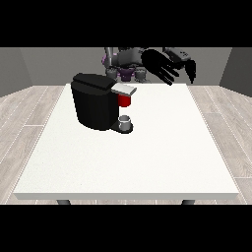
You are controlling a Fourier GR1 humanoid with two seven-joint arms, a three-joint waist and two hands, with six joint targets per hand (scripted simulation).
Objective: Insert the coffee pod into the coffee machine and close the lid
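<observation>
Standing toward the far left part of the white bench (pixel 147 167), the black coffee machine (pixel 96 103) faces the near right, with its pod holder covered. A grey lid (pixel 123 89) juts out over something red (pixel 124 100), likely the coffee pod already seated beneath it, and a small grey cup (pixel 126 121) waits on the drip tray. The hand at the view's right (pixel 161 66) hangs above the far edge with its fingers spread and holding nothing, just beyond the lid, which is already down. Another dark hand (pixel 191 70) shows further right; I cannot tell how its fingers lie.
</observation>
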